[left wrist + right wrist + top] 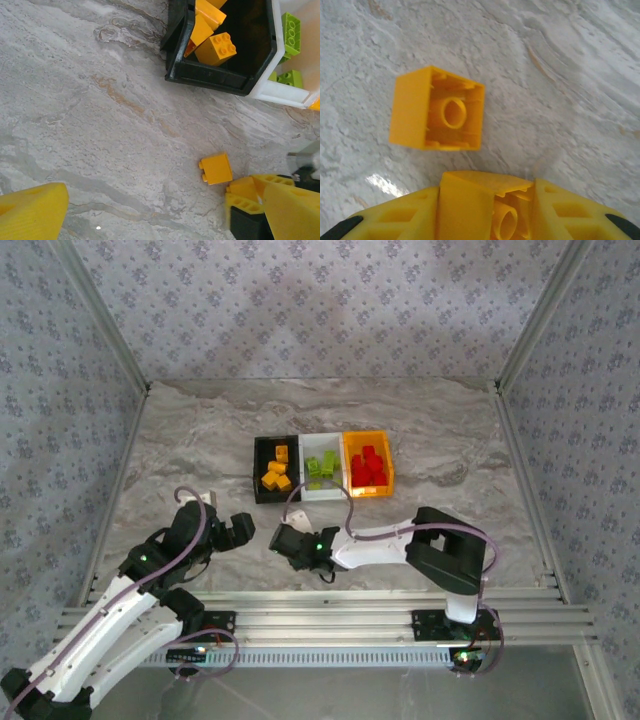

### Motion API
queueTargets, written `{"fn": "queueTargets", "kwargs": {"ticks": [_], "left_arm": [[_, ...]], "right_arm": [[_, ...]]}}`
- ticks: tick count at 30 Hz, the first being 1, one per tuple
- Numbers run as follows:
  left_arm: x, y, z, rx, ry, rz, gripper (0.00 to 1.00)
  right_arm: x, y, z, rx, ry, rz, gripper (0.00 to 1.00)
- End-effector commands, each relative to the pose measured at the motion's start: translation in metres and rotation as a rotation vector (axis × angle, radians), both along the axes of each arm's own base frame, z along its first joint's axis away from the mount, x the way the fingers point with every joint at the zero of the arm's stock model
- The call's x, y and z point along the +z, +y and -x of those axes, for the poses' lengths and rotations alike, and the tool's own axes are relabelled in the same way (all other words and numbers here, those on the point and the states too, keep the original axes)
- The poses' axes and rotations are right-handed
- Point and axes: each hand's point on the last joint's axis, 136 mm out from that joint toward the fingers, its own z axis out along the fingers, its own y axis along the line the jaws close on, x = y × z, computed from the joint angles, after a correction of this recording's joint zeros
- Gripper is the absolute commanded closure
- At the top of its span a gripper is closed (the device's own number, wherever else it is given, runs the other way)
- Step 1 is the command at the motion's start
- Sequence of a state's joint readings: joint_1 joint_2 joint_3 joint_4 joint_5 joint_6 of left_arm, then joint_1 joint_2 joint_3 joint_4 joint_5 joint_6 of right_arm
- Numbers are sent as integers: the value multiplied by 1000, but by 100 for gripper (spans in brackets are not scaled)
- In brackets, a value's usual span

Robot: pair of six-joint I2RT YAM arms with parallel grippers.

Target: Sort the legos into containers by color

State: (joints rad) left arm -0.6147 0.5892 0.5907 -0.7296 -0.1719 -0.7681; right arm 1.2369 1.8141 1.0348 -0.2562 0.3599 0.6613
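Right now my right gripper (283,540) sits low on the table (450,440), just in front of the containers. Its jaws are drawn narrow around the held brick (490,210), an orange-yellow lego wedged between the pads with its hollow underside facing the wrist camera. I judge the pads press on its flat sides because those give the surest purchase.

A second one, the loose brick (437,107), lies tipped on its side just ahead of the fingers and apart from them.

My left gripper (238,530) hangs beside this spot with its jaws wide and nothing between them, probably parked clear of the pick.

The black bin (257,465) holds the other orange-yellow bricks, so both belong there. The green ones fill the white bin (325,493) and the red ones the orange bin (368,493).
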Motion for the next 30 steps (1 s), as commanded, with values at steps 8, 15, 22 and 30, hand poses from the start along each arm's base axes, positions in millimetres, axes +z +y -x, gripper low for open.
{"fn": "queueTargets", "kwargs": {"ticks": [8, 15, 22, 30], "left_arm": [[-6, -3, -2, -7, -4, 18, 0], [-11, -4, 2, -11, 13, 31, 0], [-15, -12, 8, -50, 34, 69, 1], [-16, -17, 6, -64, 30, 92, 1]], "right_arm": [[88, -6, -31, -10, -111, -141, 64], [124, 35, -105, -15, -111, -217, 64], [114, 59, -174, -93, -94, -260, 62], [126, 71, -215, -128, -100, -336, 33]]}}
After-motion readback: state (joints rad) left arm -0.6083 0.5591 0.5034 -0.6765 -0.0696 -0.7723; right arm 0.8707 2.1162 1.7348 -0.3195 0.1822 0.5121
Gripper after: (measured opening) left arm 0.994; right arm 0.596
